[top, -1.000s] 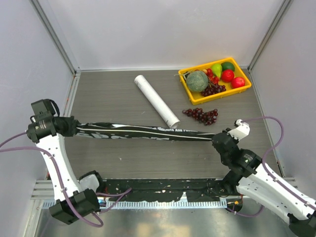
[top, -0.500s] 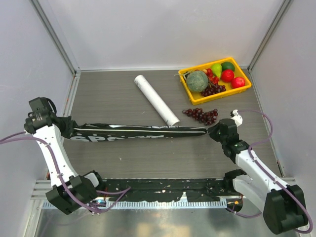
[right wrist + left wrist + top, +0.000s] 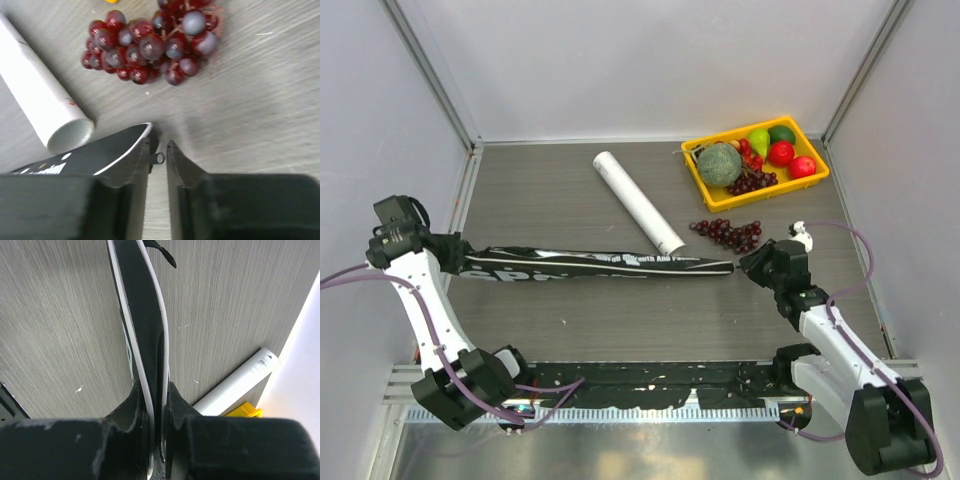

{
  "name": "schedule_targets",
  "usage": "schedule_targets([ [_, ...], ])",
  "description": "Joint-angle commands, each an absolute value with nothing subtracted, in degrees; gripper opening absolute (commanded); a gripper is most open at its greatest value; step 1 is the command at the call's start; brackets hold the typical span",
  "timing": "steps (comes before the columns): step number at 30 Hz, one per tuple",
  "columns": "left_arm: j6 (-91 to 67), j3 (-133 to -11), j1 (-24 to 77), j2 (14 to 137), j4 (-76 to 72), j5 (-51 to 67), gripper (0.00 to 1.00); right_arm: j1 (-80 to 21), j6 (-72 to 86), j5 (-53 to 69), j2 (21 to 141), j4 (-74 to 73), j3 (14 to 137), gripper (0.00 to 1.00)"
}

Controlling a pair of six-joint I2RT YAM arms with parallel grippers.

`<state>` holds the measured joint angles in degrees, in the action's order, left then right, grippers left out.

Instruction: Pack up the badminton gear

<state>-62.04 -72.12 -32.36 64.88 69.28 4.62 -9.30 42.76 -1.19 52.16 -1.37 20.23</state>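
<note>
Step, judged: zipping up black bag [image 3: 595,262], which is stretched across middle of table [image 3: 570,320] from left edge toward right edge. Holding left end: left pincer [image 3: 155,390], clamped tight. At right tip: right pincer [image 3: 158,150], opening, letting go of zip tab [image 3: 159,158]. Loose toward far edge: white tube [image 3: 637,201], with grapes [image 3: 727,233] near it. Rackets and shuttlecocks not in view. Next: left lets go of bag too. Zip extent unclear.
</note>
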Motion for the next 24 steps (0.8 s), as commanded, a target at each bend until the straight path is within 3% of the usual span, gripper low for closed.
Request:
schedule_targets([
  [1, -56.4, -75.1, -33.1, 64.5, 67.4, 1.3, 0.00, -8.0, 34.7, -3.9, 45.0, -13.7, 24.8, 0.38],
  [2, -56.0, -75.9, -33.2, 64.9, 68.0, 0.7, 0.00, -8.0, 33.5, -3.3, 42.7, -15.3, 26.3, 0.50],
  [8, -52.6, -76.3, -33.1, 65.0, 64.2, 3.9, 0.00, -8.3, 22.6, 14.6, 38.1, -17.1, 34.1, 0.90],
  [12, -48.2, -75.3, -33.1, 65.8, 59.9, 9.2, 0.00, -12.8, 20.0, 21.2, 41.3, -10.1, 34.2, 0.92],
  [18, -38.9, -84.5, -33.9, 73.7, 67.5, 10.4, 0.00, -24.3, 15.9, 10.5, 49.1, -14.2, 38.4, 0.93],
  [21, -36.4, -85.3, -34.7, 75.4, 67.1, 14.2, 0.00, -25.4, 18.8, 4.6, 53.4, -15.5, 38.3, 0.89],
  [24, -33.8, -83.7, -34.8, 75.8, 61.7, 18.7, 0.00, -26.2, 22.1, 3.6, 55.1, -14.2, 35.1, 0.80],
])
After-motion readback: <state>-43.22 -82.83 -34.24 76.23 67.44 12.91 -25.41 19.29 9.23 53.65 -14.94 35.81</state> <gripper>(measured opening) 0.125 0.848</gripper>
